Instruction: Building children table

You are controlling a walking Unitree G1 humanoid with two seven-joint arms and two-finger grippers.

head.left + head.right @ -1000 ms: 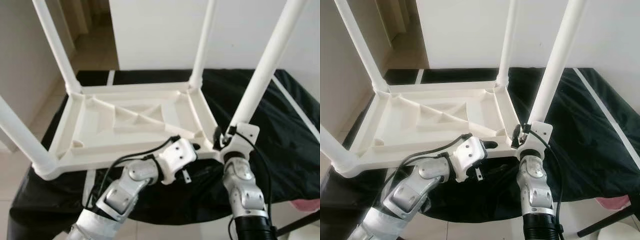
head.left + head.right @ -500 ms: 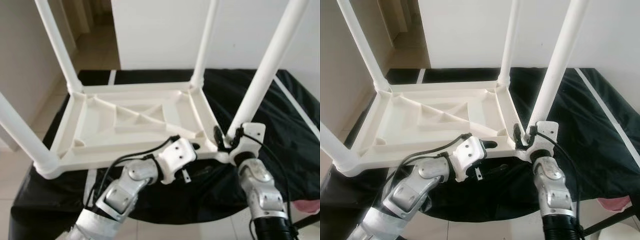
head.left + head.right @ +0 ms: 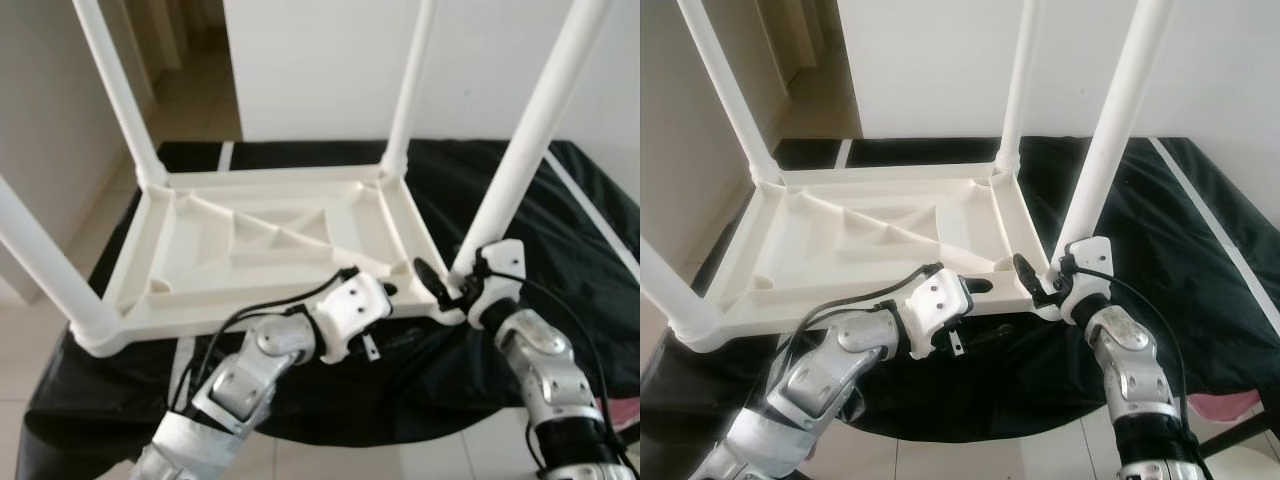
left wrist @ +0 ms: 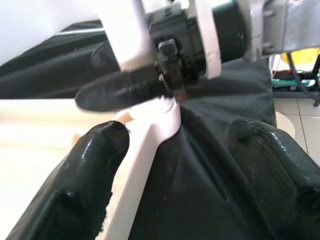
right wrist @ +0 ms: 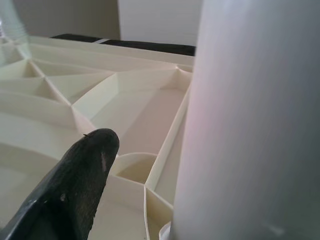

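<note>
Two tools (image 3: 425, 285) at upturned white table (image 3: 270, 240)

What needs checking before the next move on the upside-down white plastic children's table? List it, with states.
1. Upside-down white plastic table lies flat on the black cloth: ok.
2. Near right white tube leg stands upright: ok.
3. Other three white legs stand in their corners: ok.
4. Right gripper is at the base of the near right leg: ok.
5. That leg is fully seated in its corner socket: cannot tell, the joint is hidden.
6. Left gripper clamps the table's near rim: not ok, it is open, with its fingers on either side of the rim.
</note>
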